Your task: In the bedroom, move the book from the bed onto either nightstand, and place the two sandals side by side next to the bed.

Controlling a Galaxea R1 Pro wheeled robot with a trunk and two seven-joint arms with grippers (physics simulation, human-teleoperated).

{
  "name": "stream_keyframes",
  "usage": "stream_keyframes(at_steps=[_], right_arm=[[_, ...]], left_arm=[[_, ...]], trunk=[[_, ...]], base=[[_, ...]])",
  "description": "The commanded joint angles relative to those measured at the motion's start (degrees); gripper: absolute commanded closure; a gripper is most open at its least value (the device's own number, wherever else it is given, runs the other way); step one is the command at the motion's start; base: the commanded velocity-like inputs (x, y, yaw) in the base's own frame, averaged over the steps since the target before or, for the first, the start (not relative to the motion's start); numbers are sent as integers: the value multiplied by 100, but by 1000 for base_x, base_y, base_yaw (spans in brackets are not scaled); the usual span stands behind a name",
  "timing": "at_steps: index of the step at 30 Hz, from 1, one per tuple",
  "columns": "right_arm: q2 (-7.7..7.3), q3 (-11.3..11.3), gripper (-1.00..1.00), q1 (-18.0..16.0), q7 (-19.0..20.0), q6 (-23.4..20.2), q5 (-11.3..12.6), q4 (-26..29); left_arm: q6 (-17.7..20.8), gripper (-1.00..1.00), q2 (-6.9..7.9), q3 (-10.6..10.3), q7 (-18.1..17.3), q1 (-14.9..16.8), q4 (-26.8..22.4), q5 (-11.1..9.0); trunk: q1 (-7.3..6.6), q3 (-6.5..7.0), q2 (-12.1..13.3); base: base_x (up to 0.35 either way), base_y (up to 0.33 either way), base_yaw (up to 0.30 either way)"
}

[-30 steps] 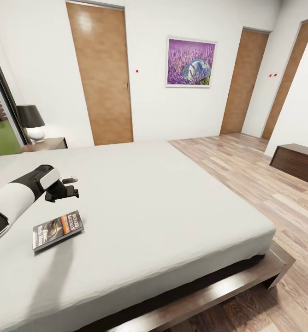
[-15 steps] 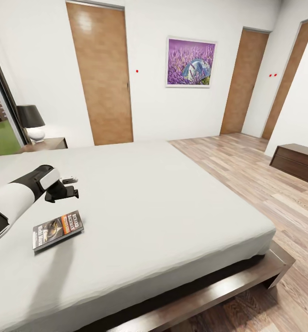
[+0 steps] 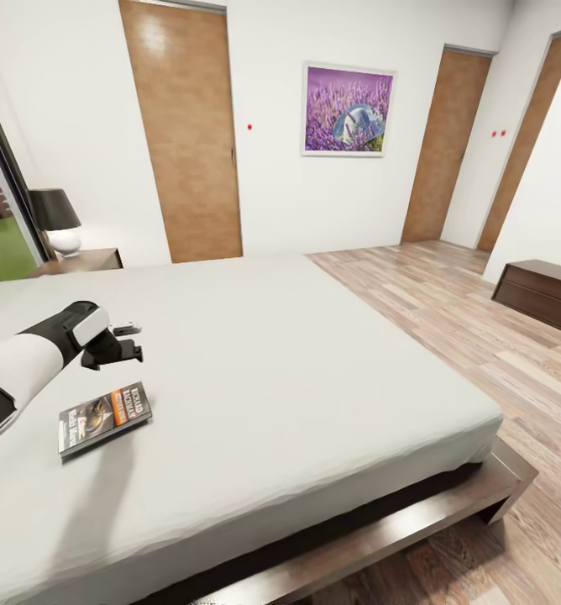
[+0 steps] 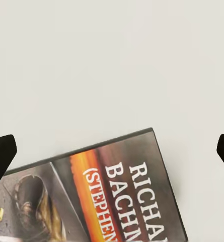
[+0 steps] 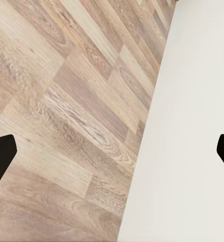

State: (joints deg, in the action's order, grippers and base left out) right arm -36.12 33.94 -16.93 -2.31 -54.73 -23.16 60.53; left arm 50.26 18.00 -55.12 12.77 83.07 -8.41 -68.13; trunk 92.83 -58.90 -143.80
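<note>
**Left gripper above the book on the bed**

Left gripper hangs over the bed at the end of a white-and-black arm, its dark fingers spread wide with nothing between them; in the left wrist view the two fingertips sit at opposite edges of the picture, with the book's cover showing between them against the off-white mattress. Book lies flat and face up on the mattress, just beside and nearer the camera than the gripper, apart from it; its cover shows an orange band, white lettering and a dark boot picture. Right gripper has its fingers parted and empty too; it looks down on wood-plank floor beside a plain white surface. Nightstand stands past the bed's far corner at the left of the head view, carrying a lamp with a black shade. Back wall holds two wooden doors and a lavender picture; a low dark cabinet stands at the right wall on the floor.
</note>
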Motion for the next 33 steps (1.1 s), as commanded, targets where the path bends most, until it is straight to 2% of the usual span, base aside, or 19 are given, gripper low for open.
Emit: stream_keyframes(at_steps=[1,4,11,15,19,33], right_arm=[[-1,-2,-100,-4,-24,-20,22,3],[-4,-2,-100,1,-24,-20,22,3],[-8,-2,-100,4,-24,-20,21,2],[-9,-2,-100,5,-24,-20,17,4],[-9,-2,-100,5,-24,-20,15,4],[-17,-2,-100,58,-24,-20,14,8]], left_arm=[[18,-100,3,-95,52,3,-15,-60],[18,-100,-2,-213,55,5,-13,-60],[12,-100,-11,-321,76,6,-18,-60],[11,-100,-14,-347,82,7,-19,-60],[10,-100,-16,-359,86,7,-20,-60],[10,-100,-26,-368,86,7,-20,-60]], trunk=[[1,-28,-4],[3,-51,-6],[3,-51,-6],[3,-51,-6],[14,-139,-11],[14,-139,-11]], base=[[0,0,0],[0,0,0],[0,0,0],[0,0,0],[0,0,0],[0,0,0]])
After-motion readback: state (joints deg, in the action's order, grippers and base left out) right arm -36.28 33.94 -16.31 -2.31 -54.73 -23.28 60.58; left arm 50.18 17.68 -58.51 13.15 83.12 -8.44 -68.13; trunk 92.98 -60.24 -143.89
